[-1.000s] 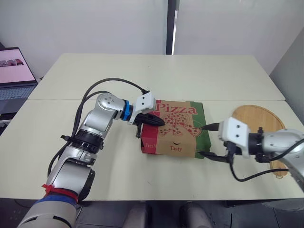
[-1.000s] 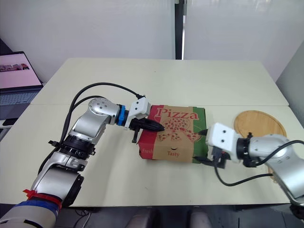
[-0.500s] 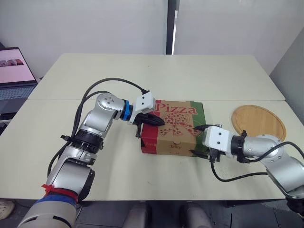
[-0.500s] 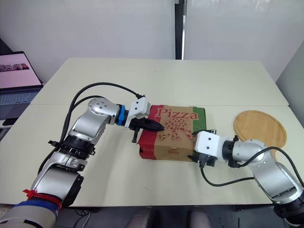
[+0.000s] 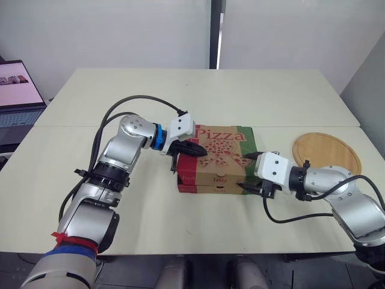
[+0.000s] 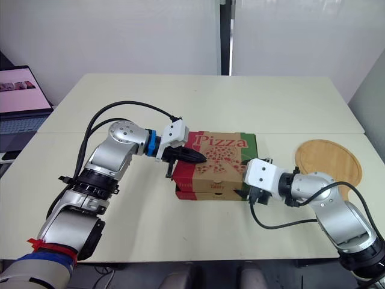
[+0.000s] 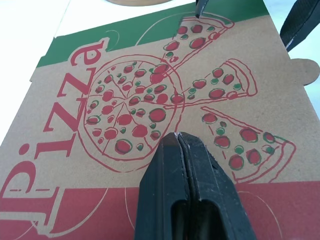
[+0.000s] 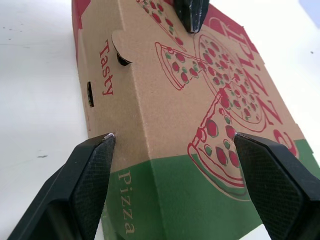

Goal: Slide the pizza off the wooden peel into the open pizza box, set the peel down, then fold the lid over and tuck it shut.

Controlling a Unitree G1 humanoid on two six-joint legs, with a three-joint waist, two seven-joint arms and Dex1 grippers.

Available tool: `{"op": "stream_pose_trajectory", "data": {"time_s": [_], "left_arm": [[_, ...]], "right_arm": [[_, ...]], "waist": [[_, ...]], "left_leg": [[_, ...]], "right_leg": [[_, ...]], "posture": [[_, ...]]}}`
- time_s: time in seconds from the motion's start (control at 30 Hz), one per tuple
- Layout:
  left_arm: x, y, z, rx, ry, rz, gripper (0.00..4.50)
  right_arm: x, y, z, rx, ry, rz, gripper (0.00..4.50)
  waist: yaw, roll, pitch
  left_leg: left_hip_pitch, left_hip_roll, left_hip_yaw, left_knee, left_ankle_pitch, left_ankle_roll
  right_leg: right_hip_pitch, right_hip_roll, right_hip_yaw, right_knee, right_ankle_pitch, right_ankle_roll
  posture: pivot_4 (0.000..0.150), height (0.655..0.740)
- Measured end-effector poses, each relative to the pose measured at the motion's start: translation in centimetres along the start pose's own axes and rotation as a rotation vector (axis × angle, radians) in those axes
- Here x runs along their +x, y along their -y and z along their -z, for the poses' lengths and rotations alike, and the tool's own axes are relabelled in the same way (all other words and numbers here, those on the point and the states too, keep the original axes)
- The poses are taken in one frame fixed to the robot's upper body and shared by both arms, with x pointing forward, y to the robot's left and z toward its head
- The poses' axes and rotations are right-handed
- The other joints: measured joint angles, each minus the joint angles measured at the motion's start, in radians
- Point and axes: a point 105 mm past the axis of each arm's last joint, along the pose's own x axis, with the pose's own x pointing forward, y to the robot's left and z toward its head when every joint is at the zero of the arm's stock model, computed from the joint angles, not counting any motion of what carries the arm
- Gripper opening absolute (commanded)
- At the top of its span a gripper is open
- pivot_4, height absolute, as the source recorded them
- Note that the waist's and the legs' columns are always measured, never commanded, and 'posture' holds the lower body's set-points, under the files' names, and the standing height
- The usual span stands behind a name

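Left gripper [image 7: 176, 137] fingers pressed together, empty, tips on pizza box [image 5: 219, 158] top. Right gripper [image 8: 172, 140] spread wide, straddling box's green end, gripping nothing. Peel [image 5: 328, 152] flat on table [image 5: 271, 102] beside.

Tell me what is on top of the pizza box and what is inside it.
The left gripper, fingers shut, rests on top of the pizza box. Its lid is down, so whatever is inside is hidden.

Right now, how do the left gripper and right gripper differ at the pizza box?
The left gripper is shut; the right gripper is open. The left one's tip sits over the pizza box lid near its red end; the right one straddles the green end's corner. Both point at the box, lid down.
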Motion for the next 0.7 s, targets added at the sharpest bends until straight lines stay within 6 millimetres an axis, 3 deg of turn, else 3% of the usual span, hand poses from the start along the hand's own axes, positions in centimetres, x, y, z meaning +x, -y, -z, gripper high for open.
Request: {"op": "stream_pose_trajectory", "data": {"time_s": [0.23, 0.7], "left_arm": [[0.04, -0.03, -0.13, 0.004, 0.002, 0.001, 0.0], [0.3, 0.19, 0.07, 0.0, 0.003, 0.004, 0.0]], "right_arm": [[-0.06, 0.58, -0.53, -0.007, 0.021, 0.024, 4.03], [0.22, -0.06, 0.25, -0.018, -0.008, 0.033, 4.03]], "waist": [[0.0, 0.0, 0.0], [0.001, 0.0, 0.0]], "left_leg": [[0.0, 0.0, 0.0, 0.0, 0.0, 0.0], [0.0, 0.0, 0.0, 0.0, 0.0, 0.0]], "right_leg": [[0.0, 0.0, 0.0, 0.0, 0.0, 0.0], [0.0, 0.0, 0.0, 0.0, 0.0, 0.0]], "posture": [[0.15, 0.7281], [0.15, 0.7281]]}}
